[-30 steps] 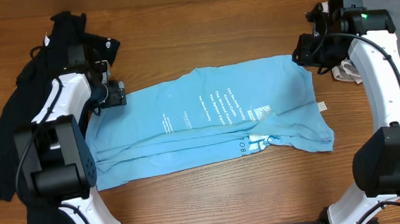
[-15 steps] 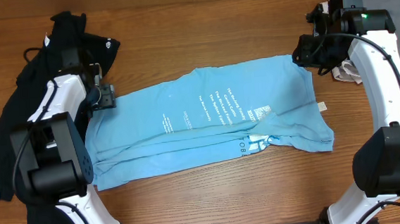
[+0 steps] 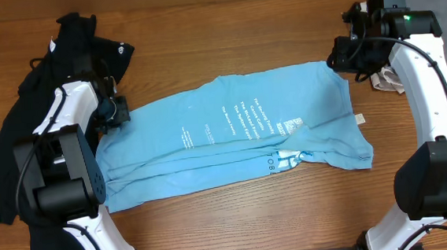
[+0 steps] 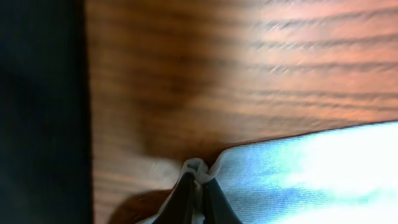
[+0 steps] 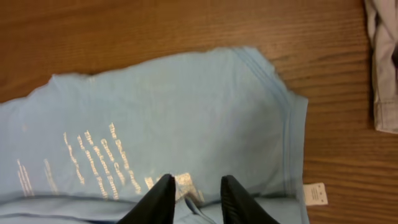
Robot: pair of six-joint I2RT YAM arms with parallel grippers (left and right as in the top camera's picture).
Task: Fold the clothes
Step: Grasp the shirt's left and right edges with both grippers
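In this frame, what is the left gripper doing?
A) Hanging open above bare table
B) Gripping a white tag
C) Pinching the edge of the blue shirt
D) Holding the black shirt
C: in the left wrist view, the left gripper is closed on a bunched bit of the blue shirt at its edge.

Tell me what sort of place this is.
Likely a robot test bench for laundry folding: a wooden table, a white left arm and right arm, and a light blue T-shirt spread out beside a heap of black clothing.

Robotics lab (wooden table [image 3: 225,30], white arms [image 3: 430,87]).
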